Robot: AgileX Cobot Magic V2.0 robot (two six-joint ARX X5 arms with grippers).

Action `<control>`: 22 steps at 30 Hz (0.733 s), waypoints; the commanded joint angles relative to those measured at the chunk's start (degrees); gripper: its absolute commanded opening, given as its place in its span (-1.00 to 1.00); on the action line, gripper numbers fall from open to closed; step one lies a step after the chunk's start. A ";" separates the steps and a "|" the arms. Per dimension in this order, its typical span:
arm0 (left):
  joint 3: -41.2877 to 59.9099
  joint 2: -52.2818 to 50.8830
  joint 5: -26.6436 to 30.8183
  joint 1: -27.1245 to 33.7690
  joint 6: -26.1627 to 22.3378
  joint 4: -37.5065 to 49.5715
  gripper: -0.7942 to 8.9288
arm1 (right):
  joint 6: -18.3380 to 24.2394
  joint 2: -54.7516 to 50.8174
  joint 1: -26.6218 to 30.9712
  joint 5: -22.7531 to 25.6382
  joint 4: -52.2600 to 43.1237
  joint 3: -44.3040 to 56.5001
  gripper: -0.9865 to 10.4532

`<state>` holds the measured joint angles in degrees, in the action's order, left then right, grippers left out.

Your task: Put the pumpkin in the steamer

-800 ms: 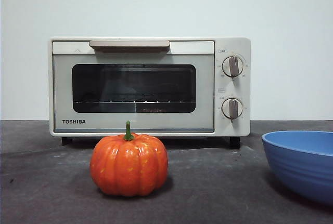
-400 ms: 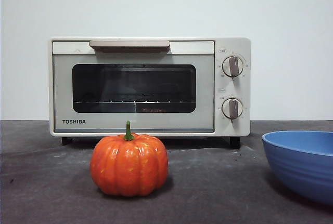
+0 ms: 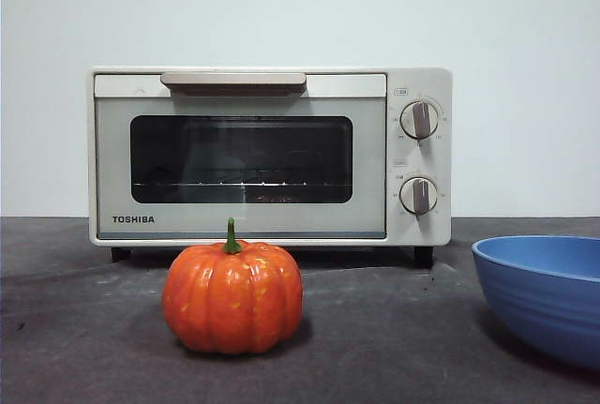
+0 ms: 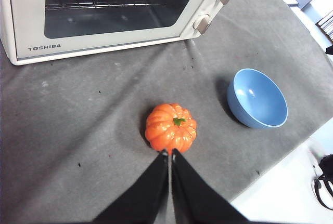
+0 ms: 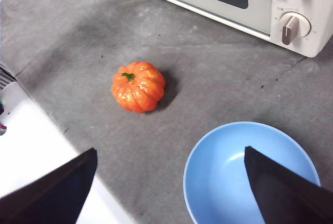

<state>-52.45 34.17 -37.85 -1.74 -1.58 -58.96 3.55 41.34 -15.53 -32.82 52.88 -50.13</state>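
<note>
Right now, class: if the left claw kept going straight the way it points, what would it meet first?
Most likely the pumpkin, which sits just beyond the shut left claw; depth is uncertain, so it might touch the grey mat first.

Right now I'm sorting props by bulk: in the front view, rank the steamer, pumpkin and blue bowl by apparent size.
1. steamer
2. pumpkin
3. blue bowl, unsure: it is cut off by the frame edge, so it may match or exceed the pumpkin.

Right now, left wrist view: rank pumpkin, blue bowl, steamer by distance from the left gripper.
1. pumpkin, just beyond the shut left gripper tips.
2. blue bowl, off to the pumpkin's side.
3. steamer, at the back, door closed.
</note>
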 commanded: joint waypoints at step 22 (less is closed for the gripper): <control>-1.25 0.20 -0.33 -0.11 -0.79 0.76 -0.80 | -2.95 30.62 -25.35 11.28 -11.10 -17.05 -0.03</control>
<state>-52.45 34.17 -37.85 -1.76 -1.58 -58.78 1.06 70.43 -39.94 -21.93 42.06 -66.11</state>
